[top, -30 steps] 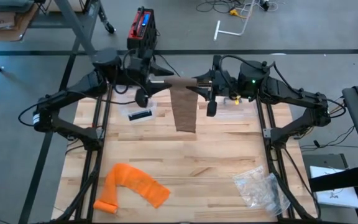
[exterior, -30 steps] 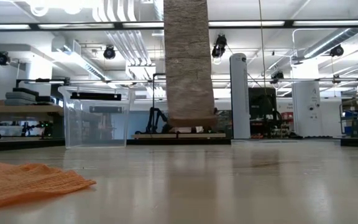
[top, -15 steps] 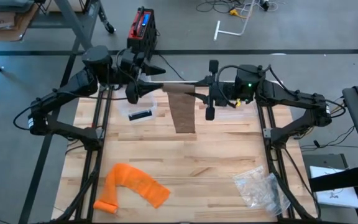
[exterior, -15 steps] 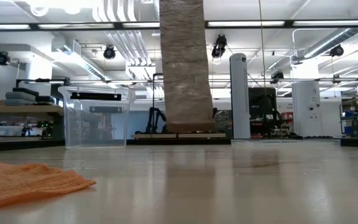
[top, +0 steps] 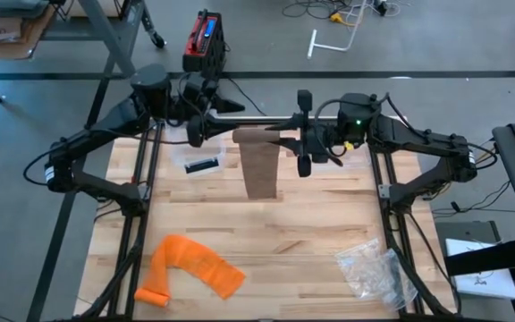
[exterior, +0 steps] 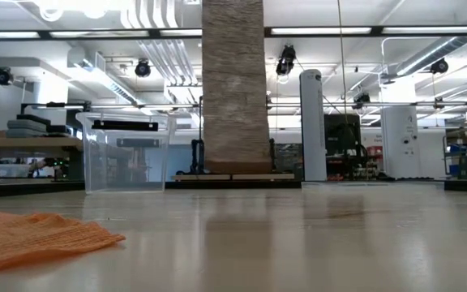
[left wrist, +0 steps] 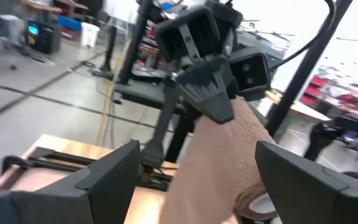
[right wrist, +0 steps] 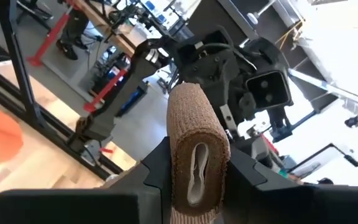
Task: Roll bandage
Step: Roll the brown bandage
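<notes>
A brown bandage (top: 259, 161) hangs over the far middle of the table. Its rolled top (right wrist: 194, 143) sits in my right gripper (top: 286, 140), which points level toward the table's left and is shut on it. The loose tail (exterior: 233, 89) drops straight down, and its lower end hangs just above the tabletop. My left gripper (top: 211, 125) points level at the roll from the left and is open. In the left wrist view its two fingers (left wrist: 110, 174) stand on either side of the bandage (left wrist: 222, 162), apart from it. My right gripper pinches the rolled part of the bandage (right wrist: 197, 168) between its two fingers (right wrist: 157, 165), coming level from the table's right and lying along the roll's axis. The roll is squeezed to an oval and lifted clear, and the tail hangs slack below it.
An orange bandage (top: 190, 268) lies crumpled at the near left, and a clear plastic bag (top: 374, 268) lies at the near right. A clear bin with a black strip stands below my left gripper. The clear bin (exterior: 124, 154) stands on the table, at its far left.
My left gripper has opened wider. My right gripper has rolled about its own line with the roll in it. The hanging tail has shifted slightly toward the table's left.
</notes>
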